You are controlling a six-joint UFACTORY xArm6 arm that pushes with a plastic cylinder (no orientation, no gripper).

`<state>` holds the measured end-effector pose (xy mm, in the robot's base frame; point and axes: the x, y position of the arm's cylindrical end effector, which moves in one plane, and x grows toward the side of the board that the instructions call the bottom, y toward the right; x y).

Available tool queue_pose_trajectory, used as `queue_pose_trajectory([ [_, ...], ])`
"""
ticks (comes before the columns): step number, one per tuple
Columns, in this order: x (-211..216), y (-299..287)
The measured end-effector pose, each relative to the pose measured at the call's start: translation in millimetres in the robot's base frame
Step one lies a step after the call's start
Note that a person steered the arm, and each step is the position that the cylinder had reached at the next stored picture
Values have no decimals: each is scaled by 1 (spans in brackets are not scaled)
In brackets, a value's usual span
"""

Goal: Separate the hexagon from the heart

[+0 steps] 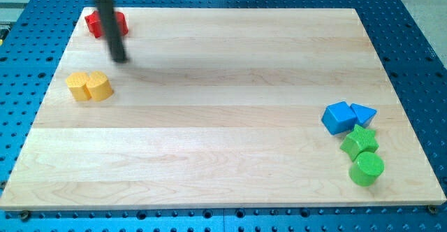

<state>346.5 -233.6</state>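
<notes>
Two yellow blocks sit touching each other near the view's left edge. The left one (79,87) looks like a hexagon. The right one (100,86) looks rounder, like a heart, though the shapes are hard to make out. My tip (121,58) is on the board above and slightly right of the yellow pair, apart from it. The dark rod rises from the tip toward the view's top left.
A red block (92,24) lies at the top left corner, partly hidden behind the rod. At the view's right a blue cube-like block (339,117) touches a blue triangle (363,113). Below them are a green star (360,142) and a green cylinder (367,168).
</notes>
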Motion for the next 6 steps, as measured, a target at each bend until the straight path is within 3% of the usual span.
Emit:
queue_pose_trajectory([
  [1,46,-25],
  [2,80,-4],
  [3,89,9],
  [4,159,25],
  [5,195,11],
  [6,197,55],
])
